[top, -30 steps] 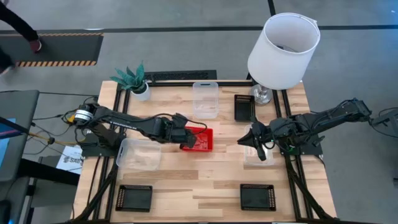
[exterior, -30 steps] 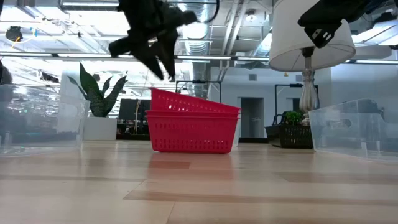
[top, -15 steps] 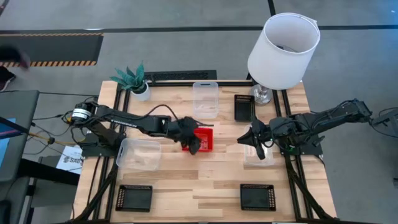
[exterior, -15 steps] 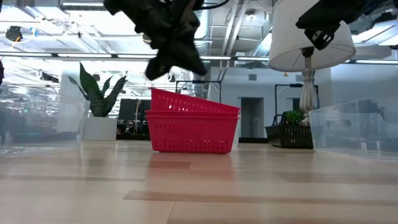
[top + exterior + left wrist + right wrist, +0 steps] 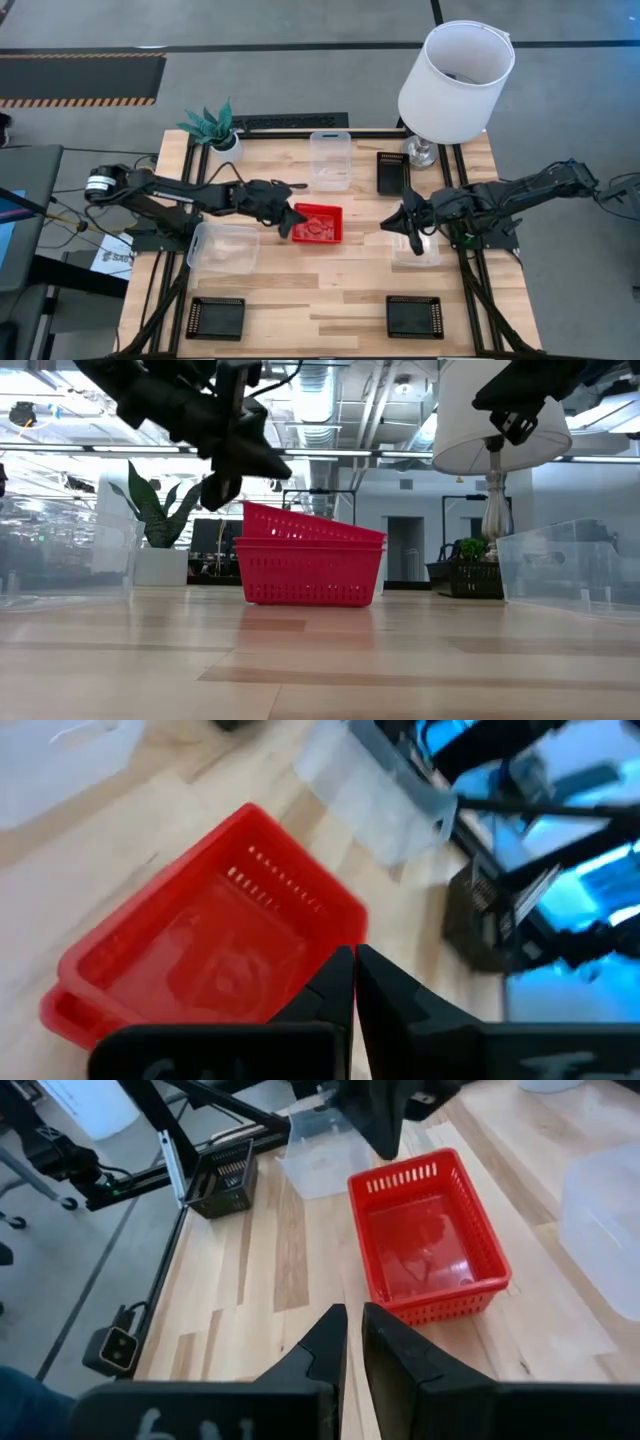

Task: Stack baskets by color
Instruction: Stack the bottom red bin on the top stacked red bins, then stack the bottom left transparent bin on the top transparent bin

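The worktop [image 5: 330, 290] is carrying everything. The white lampshade [image 5: 455, 80] is looming over its far right corner, and the potted plant [image 5: 213, 127] is sitting at the far left corner. A clear basket [image 5: 222, 247] is lying at the left edge, another [image 5: 330, 160] at the far edge, and a third [image 5: 416, 250] at the right edge under my right pincer [image 5: 402, 224]. The red baskets [image 5: 317, 223] are sitting nested near the middle, the top one tilted. Black baskets are resting at the near left corner [image 5: 215, 317], near the near right corner [image 5: 414, 316] and by the lamp base [image 5: 392, 172]. My left pincer [image 5: 287, 219] is hovering just left of the red stack, fingers pressed together, holding nothing. My right pincer is showing only a narrow gap, and I am gripping nothing there.
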You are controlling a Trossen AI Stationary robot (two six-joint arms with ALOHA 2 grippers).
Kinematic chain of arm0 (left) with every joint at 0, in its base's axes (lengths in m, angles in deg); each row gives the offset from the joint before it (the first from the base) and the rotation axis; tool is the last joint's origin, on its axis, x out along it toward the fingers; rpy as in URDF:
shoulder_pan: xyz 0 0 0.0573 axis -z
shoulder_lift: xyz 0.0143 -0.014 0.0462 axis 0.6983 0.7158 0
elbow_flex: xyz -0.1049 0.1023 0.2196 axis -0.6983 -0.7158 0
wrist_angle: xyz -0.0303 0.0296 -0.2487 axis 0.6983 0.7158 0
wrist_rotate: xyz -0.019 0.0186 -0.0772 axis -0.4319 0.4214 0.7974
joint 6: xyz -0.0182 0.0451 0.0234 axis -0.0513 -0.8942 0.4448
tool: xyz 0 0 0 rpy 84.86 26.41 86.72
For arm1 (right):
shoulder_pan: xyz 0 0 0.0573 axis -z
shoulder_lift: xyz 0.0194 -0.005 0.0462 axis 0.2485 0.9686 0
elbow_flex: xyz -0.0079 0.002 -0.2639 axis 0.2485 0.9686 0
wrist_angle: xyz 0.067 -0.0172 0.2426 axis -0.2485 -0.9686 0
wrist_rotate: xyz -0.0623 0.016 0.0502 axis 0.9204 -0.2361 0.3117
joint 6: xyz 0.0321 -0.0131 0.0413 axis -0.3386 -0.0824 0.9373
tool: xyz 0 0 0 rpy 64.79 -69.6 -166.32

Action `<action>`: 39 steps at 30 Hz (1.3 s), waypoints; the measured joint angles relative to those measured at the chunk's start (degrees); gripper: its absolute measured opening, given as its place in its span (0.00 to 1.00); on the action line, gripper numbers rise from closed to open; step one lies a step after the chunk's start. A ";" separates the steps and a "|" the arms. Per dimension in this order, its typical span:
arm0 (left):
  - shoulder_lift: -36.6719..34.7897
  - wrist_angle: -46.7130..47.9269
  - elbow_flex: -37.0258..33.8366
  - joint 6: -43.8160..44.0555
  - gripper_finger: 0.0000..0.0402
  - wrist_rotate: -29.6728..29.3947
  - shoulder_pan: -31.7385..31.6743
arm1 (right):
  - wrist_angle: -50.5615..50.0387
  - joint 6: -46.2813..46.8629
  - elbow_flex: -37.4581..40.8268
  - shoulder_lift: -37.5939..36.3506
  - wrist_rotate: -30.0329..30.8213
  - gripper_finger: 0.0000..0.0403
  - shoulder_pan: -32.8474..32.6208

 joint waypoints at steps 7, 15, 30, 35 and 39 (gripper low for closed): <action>3.62 0.94 -0.02 -7.09 0.00 0.24 -0.54 | 2.25 -0.04 -0.02 2.01 -0.14 0.14 0.38; 7.64 2.68 -0.02 -7.34 0.00 0.07 -0.66 | 1.88 -0.17 0.02 2.91 -0.55 0.14 0.25; 3.67 -3.64 10.22 -16.75 0.00 0.08 0.53 | -19.97 25.03 -0.62 0.66 -3.11 0.14 2.28; 3.69 -3.39 11.32 -23.62 0.04 -3.59 1.99 | -24.96 31.30 -4.21 0.42 -1.96 0.14 2.77; 3.21 3.48 14.05 -25.89 0.14 -3.88 2.09 | -25.15 28.58 -6.15 0.42 -0.19 0.15 4.97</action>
